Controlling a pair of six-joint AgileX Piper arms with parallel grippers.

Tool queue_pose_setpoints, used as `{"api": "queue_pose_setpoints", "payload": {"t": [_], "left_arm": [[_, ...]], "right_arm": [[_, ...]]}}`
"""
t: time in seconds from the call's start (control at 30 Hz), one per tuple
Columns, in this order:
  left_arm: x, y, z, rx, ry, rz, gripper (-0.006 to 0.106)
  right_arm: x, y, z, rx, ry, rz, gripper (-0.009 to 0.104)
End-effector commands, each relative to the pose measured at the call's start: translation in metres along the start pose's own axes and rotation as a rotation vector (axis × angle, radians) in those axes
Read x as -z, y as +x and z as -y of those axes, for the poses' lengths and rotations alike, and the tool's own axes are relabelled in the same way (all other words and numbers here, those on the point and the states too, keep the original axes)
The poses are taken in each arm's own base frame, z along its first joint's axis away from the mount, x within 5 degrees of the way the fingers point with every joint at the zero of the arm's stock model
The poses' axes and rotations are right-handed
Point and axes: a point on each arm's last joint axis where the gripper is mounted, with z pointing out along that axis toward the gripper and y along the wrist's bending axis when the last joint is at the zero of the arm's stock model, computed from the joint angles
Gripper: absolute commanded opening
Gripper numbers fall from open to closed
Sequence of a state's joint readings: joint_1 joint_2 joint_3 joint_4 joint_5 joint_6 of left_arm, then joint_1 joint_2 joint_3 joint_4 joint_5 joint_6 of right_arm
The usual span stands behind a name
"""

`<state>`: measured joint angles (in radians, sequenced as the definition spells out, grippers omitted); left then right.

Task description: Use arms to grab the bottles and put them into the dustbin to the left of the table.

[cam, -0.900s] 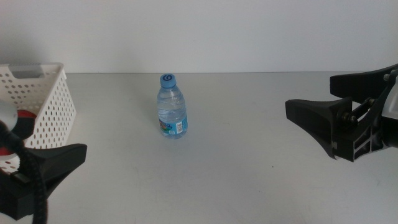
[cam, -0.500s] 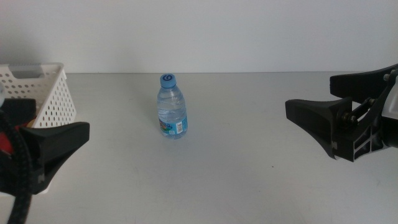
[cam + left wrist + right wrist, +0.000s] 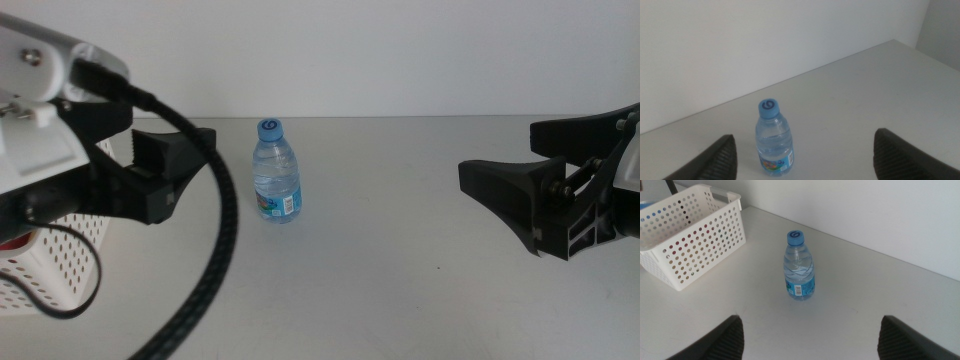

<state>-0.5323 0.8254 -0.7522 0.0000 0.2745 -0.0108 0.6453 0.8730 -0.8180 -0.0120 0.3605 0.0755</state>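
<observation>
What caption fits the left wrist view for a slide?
Left gripper, fingers open, faces the upright blue-capped water bottle on the grey table.

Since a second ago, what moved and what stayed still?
The left gripper rose from the bottom corner and swung in toward the water bottle, jaws open and empty, now partly in front of the dustbin. The right gripper stayed put, open. The bottle kept standing upright on the table.
</observation>
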Motion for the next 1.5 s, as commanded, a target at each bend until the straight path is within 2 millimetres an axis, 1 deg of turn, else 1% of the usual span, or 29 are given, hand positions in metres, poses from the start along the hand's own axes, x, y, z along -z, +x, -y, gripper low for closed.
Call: {"api": "queue_pose_setpoints", "payload": {"t": [0.0, 0.17, 0.37, 0.5, 0.6, 0.67, 0.77, 1.0, 1.2, 1.3, 1.47], "left_arm": [[-0.007, -0.018, 0.002, 0.004, 0.009, 0.133, 0.093], [-0.031, -0.010, 0.001, 0.005, 0.004, 0.082, 0.093], [-0.048, 0.003, -0.012, 0.003, -0.052, 0.021, 0.093], [-0.051, 0.023, -0.024, 0.012, -0.103, 0.063, 0.093], [-0.052, 0.045, -0.031, 0.021, -0.137, 0.091, 0.093], [-0.053, 0.059, -0.032, 0.024, -0.138, 0.108, 0.093], [-0.056, 0.075, -0.030, 0.019, -0.129, 0.136, 0.093], [-0.065, 0.101, -0.028, -0.017, -0.103, 0.191, 0.093], [-0.074, 0.112, -0.026, -0.054, -0.069, 0.184, 0.093], [-0.084, 0.118, -0.026, -0.044, -0.061, 0.196, 0.093], [-0.101, 0.126, -0.027, 0.066, -0.032, 0.281, 0.093]], "right_arm": [[0.006, -0.014, -0.001, 0.024, -0.006, 0.097, 0.075], [0.006, -0.014, -0.001, 0.024, -0.006, 0.097, 0.075], [0.006, -0.014, -0.001, 0.024, -0.006, 0.096, 0.075], [0.006, -0.014, -0.001, 0.024, -0.006, 0.096, 0.075], [0.006, -0.014, -0.001, 0.024, -0.006, 0.096, 0.075], [0.006, -0.014, -0.001, 0.024, -0.006, 0.096, 0.075], [0.006, -0.014, -0.001, 0.024, -0.006, 0.096, 0.075], [0.006, -0.014, -0.001, 0.024, -0.006, 0.096, 0.075], [0.006, -0.014, -0.001, 0.025, -0.005, 0.095, 0.075], [0.006, -0.014, -0.001, 0.025, -0.005, 0.095, 0.075], [0.006, -0.014, -0.001, 0.025, -0.005, 0.095, 0.075]]}}
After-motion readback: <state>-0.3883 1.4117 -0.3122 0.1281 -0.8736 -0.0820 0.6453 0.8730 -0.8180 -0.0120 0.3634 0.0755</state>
